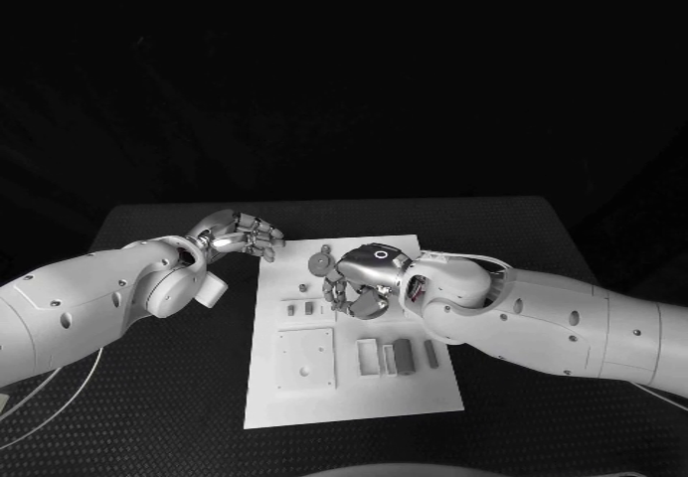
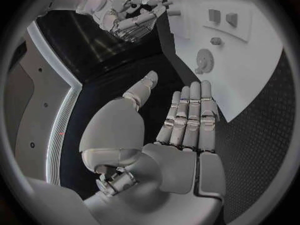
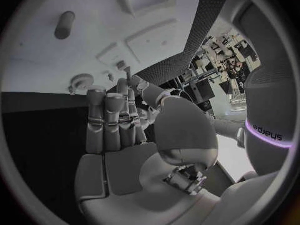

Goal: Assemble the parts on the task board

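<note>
The white task board (image 1: 351,393) lies mid-table. My right hand (image 1: 359,285) hangs over its far half, fingers curled down. In the right wrist view its thumb and fingers (image 3: 112,120) pinch a thin pin-like part (image 3: 127,75). A gear-shaped part (image 1: 318,261) sits at the board's far end, just left of that hand. My left hand (image 1: 241,237) hovers off the board's far left corner, fingers straight and together, palm bare (image 2: 181,135). From the left wrist, the gear (image 2: 204,61) and the right hand (image 2: 122,15) show at the board (image 2: 262,80).
Small blocks (image 1: 301,309) lie left of my right hand. Nearer me the board carries a square plate (image 1: 305,358) and two open trays and a thin bar. A short cylinder (image 3: 64,25) lies on the board. Black table (image 1: 172,397) surrounds the board.
</note>
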### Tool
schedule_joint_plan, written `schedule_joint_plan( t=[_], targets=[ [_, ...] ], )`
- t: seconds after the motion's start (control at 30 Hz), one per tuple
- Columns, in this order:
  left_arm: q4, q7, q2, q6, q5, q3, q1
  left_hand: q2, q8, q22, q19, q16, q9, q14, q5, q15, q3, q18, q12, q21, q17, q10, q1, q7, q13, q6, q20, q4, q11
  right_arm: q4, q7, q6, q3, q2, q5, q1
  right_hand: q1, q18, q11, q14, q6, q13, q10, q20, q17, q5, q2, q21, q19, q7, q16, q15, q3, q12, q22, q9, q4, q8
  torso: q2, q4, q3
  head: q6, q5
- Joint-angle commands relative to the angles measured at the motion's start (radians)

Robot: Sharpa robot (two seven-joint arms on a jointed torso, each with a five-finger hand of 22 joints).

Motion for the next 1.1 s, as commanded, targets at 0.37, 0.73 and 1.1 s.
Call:
schedule_joint_plan(
  t=[0.37,0.73,1.1],
  targets=[
    [0.004,0.011,0.004,-0.004,0.018,0.001,0.001,0.01,0.005,-0.003,-0.006,-0.011,-0.001,0.001,-0.004,0.005,-0.005,0.017,-0.001,0.001,0.005,0.007,-0.003,0.003,-0.004,-0.001,0.007,0.001,-0.001,-0.025,0.005,0.05,-0.063,0.059,-0.027,-0.001,-0.008,0.063,0.0,-0.002,0.004,0.001,0.005,-0.005,0.002,0.004,0.01,0.006,0.002,0.001,-0.003,-0.008,0.005,0.0,0.02,0.0,-0.001,0.002,0.0,0.0011,0.0011,-0.006,0.011],
    [0.003,0.011,0.009,-0.008,0.02,0.001,0.001,0.008,0.005,-0.005,-0.01,-0.017,-0.002,-0.003,-0.004,0.007,-0.006,0.017,-0.001,0.001,0.008,0.008,-0.004,0.003,-0.007,-0.001,0.009,0.001,-0.001,-0.042,0.006,0.045,-0.081,0.094,-0.041,-0.013,-0.008,0.063,0.0,-0.003,0.003,0.002,0.005,-0.006,0.002,0.003,0.012,0.005,0.002,0.002,-0.004,-0.009,0.005,-0.001,0.02,0.0,-0.002,0.001,0.0,0.0008,0.001,-0.007,0.018],
    [0.004,0.009,0.008,-0.005,0.021,0.001,0.001,0.008,0.005,-0.006,-0.012,-0.02,-0.002,-0.004,-0.004,0.008,-0.005,0.017,-0.001,0.001,0.01,0.008,-0.005,0.004,-0.008,-0.001,0.01,0.002,-0.001,-0.058,0.003,0.053,-0.082,0.107,-0.055,-0.036,-0.008,0.063,-0.001,-0.003,0.003,0.002,0.005,-0.006,0.002,0.003,0.013,0.005,0.002,0.002,-0.004,-0.009,0.005,-0.002,0.02,0.0,-0.003,0.001,0.0,0.0007,0.0004,-0.01,0.024]
  ],
)
